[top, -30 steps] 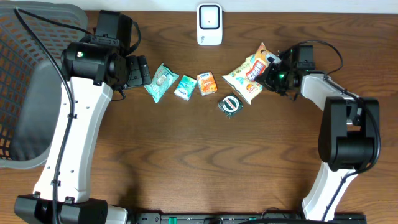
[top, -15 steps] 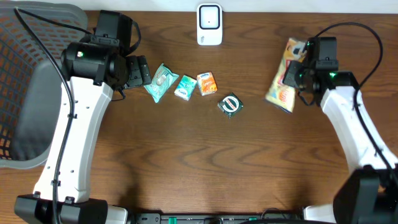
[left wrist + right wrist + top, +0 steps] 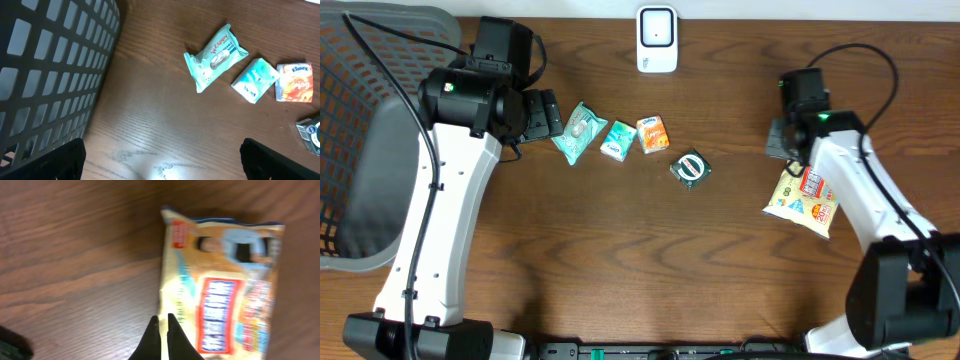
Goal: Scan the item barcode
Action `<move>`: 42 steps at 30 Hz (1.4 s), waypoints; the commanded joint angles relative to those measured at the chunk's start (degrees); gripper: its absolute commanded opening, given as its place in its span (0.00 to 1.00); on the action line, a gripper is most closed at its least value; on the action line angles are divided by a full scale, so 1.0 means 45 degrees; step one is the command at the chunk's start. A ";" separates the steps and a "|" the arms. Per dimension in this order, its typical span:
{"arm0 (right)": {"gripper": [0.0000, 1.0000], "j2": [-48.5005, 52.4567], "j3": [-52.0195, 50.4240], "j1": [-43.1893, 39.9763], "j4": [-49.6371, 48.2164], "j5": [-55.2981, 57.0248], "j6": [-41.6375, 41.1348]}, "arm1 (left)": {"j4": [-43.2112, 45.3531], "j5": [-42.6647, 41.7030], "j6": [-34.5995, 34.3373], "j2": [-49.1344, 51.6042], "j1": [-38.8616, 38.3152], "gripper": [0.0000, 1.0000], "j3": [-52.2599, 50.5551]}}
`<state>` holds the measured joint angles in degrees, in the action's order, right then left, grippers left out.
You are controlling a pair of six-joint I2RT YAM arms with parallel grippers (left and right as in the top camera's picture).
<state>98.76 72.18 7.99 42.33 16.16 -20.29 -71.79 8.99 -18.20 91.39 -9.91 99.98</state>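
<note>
The right claw (image 3: 162, 324) moves, shut, above the snack bag (image 3: 220, 280), likely to expose its barcode. The left claw (image 3: 162, 160) stands apart.

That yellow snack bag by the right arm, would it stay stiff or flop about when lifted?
Probably floppy: the snack bag is a thin printed pouch, so it would likely sag. It looks like a light packet for its size. Its smooth film might slip.
</note>
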 commanded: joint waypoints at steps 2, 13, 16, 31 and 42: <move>0.01 0.0369 0.0029 0.0549 -0.0063 -0.0141 0.0146 | -0.0039 0.0155 -0.0117 -0.0019 0.0019 0.98 -0.0039; 0.83 0.0170 0.0092 -0.1083 0.0573 -0.0272 0.0146 | -0.0039 0.0155 -0.0117 -0.0019 0.0019 0.98 -0.0039; 0.86 0.0170 0.0092 -0.2200 0.0612 -0.1452 0.0146 | -0.0039 0.0155 -0.0117 -0.0019 0.0019 0.98 -0.0039; 0.82 0.0340 0.0005 -0.1719 0.0559 -0.0563 -0.0029 | -0.0039 0.0151 -0.0117 -0.0019 0.0019 0.98 -0.0039; 0.89 0.2463 -0.0010 -0.0238 0.1141 0.3041 -0.1753 | -0.0039 0.0155 -0.0117 -0.0019 0.0019 0.98 -0.0039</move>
<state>106.63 72.20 6.26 46.48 22.13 -25.50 -71.79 8.99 -18.20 91.39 -9.91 99.98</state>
